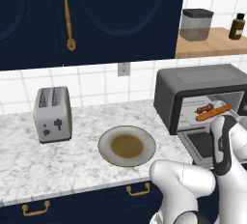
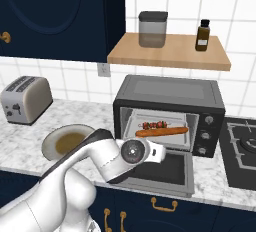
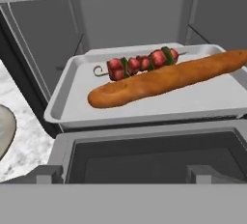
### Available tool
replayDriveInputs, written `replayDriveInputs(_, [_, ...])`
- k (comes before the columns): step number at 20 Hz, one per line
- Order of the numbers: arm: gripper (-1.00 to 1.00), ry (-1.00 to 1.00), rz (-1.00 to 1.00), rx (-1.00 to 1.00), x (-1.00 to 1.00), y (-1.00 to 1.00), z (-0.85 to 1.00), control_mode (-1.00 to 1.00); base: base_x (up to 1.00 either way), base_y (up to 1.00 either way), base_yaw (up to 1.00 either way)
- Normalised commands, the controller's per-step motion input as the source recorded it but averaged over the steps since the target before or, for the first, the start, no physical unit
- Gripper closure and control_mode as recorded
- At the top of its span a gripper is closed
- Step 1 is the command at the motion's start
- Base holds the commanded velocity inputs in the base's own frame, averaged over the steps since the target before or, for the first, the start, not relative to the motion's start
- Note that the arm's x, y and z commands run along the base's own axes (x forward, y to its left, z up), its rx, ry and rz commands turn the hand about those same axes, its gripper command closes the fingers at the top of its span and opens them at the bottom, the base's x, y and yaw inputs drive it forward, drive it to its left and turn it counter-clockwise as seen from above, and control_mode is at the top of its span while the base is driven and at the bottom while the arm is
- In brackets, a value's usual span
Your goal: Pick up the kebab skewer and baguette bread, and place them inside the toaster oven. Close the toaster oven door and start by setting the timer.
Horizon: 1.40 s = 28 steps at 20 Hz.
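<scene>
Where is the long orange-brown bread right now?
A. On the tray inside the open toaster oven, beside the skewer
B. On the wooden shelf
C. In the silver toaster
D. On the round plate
A: the baguette bread lies on the tray in the toaster oven, next to the kebab skewer.

Before me the marble counter carries a silver toaster at its left, a plate near the middle and the toaster oven to the right. Inside the oven, a pale tray bears the baguette bread, with the kebab skewer lying just behind it.
</scene>
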Motion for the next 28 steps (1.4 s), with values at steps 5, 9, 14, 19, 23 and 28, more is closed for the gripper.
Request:
replayDriveInputs(5, [-1.0,0.01,0.0,-0.01,0.17,0.0,-0.05,-1.0,0.0,0.0,0.0])
replayDriveInputs(9, [-1.0,0.0,0.0,-0.01,0.17,-0.01,-0.2,-1.0,0.0,0.0,0.0])
replayDriveInputs(14, [-1.0,-0.09,0.0,-0.1,0.0,-0.07,-0.21,-1.0,0.0,0.0,0.0])
replayDriveInputs(19, [-1.0,-0.15,0.0,-0.12,0.06,0.0,-0.15,-1.0,0.0,0.0,0.0])
replayDriveInputs(23, [-1.0,-0.02,0.0,0.01,0.24,-0.07,0.0,-1.0,0.0,0.0,0.0])
replayDriveInputs(28, [-1.0,0.0,0.0,0.08,0.3,-0.28,0.0,-1.0,0.0,0.0,0.0])
